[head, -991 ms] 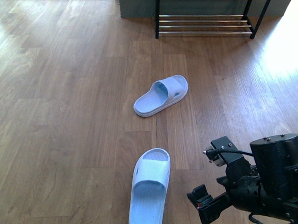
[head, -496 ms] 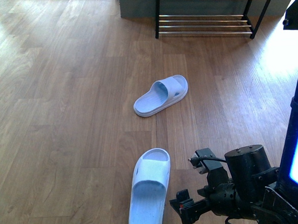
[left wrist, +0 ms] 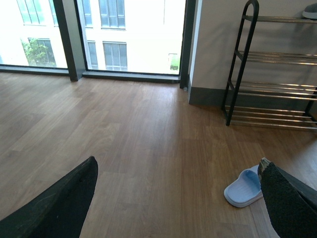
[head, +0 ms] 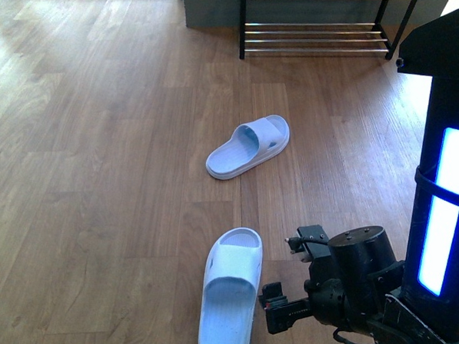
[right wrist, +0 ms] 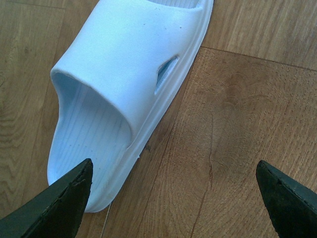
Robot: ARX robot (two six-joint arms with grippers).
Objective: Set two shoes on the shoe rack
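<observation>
**Neither shoe racked yet**

Nothing of the task is done: neither shoe is on the shoe rack [head: 318,28], which stands at the top right of the front view, with black metal side frames and thin chrome bars. The far shoe [head: 247,146], a pale blue moulded slide, lies mid-frame on the wood-plank floor [head: 98,163]. The near shoe [head: 229,291], its twin, lies at the bottom centre. Both look like smooth, soft foam, with a broad strap pierced by a side slot and a ribbed footbed. The right gripper [head: 272,312] sits low just beside the near shoe, jaws spread wide and grasping nothing. The left gripper [left wrist: 178,159] is likewise spread and bare. All the lifting and placing is left, I judge
</observation>
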